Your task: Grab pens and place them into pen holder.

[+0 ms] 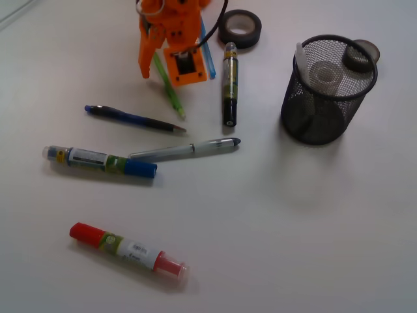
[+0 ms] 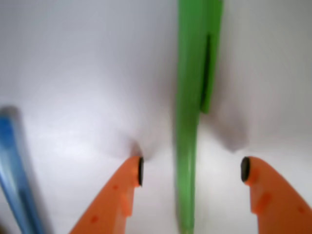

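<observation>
White table [image 1: 293, 228] was our surface. Lime green pen [image 2: 187, 146] lay flat near the far edge, between our gripper [image 2: 191, 171] tips, untouched. We saw jaws spread apart, gripping nothing. Pen holder [image 1: 326, 91] stood toward the far right corner.

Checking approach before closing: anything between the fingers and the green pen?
Nothing visible. In the wrist view the green pen lies between the two open fingers, with bare table on both sides. The light blue pen lies off to the left, outside the fingers. Gripper straddles the pen, not yet closed.
</observation>
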You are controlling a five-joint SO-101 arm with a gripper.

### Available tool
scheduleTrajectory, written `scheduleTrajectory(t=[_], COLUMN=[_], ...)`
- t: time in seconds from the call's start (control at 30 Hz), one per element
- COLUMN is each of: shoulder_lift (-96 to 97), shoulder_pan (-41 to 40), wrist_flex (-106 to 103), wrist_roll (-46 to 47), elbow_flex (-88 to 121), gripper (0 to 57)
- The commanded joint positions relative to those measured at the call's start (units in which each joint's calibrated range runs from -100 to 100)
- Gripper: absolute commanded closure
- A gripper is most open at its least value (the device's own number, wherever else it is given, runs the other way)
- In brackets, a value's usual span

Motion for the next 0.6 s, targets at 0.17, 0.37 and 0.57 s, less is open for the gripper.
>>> scheduleTrajectory(t=[0.17, 0.37, 0.57], shoulder_lift=[12.5, 15.2, 6.8], shoulder_pan=[-0.1, 0.0, -0.3], wrist_flex=[8.9, 10.1, 13.7], wrist_roll=[0.1, 2.5, 2.6], elbow_flex=[-15.6, -18.9, -20.8], gripper=[44.2, 57.2, 57.1])
